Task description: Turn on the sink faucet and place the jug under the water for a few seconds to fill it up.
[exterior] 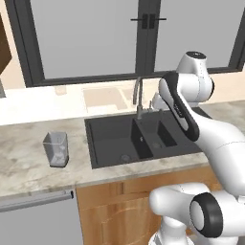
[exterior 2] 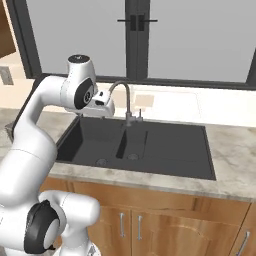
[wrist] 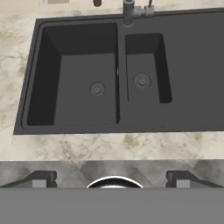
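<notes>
The jug (exterior: 56,149), a small translucent grey cup, stands upright on the counter left of the sink (exterior: 110,136). The sink is a black two-compartment basin, and its bare floor (wrist: 74,78) lies below the hand. The sink faucet (exterior: 138,98) rises behind the divider as a thin grey gooseneck. Its base (wrist: 129,11) and side lever (wrist: 149,11) sit at the top of the hand view. No water is in view at the spout. My gripper (wrist: 111,180) hovers over the sink's front rim, open and empty, its fingertips (wrist: 41,179) far apart. The hand (exterior 2: 102,106) is in front of the faucet (exterior 2: 125,100), apart from it and far from the jug.
A marble counter (exterior: 28,162) surrounds the sink, with a dark-framed window (exterior: 86,38) behind it. A pale flat patch (exterior: 103,97) shows on the wall behind the basin. Wooden cabinet doors (exterior 2: 150,220) sit below, and a grey appliance front (exterior: 38,220) is at lower left.
</notes>
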Motion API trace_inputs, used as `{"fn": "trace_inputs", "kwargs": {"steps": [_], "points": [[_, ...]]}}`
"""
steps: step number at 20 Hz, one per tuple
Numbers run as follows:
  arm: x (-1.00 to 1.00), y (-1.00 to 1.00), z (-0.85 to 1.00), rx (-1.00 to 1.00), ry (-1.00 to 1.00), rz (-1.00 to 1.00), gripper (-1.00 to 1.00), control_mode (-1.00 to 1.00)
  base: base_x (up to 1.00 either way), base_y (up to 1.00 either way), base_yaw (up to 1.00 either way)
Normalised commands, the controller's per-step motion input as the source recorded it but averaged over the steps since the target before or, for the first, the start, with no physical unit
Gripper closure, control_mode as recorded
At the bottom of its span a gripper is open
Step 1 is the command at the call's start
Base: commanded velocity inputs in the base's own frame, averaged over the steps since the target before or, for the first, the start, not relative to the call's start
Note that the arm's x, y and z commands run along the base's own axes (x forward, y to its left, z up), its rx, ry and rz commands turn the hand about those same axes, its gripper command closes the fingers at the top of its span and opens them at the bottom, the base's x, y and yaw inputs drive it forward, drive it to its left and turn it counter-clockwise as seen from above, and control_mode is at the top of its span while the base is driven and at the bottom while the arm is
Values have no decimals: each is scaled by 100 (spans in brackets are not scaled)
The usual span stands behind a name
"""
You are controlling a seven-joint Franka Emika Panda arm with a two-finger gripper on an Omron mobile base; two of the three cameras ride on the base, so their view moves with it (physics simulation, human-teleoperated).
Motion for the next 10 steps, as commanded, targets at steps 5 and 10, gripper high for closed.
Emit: {"fn": "trace_inputs", "kwargs": {"steps": [5, 10], "points": [[0, 0, 0, 0, 0, 0, -100, 100, 45, 0, 2], [0, 0, 0, 0, 0, 0, -100, 100, 17, 0, 14]]}}
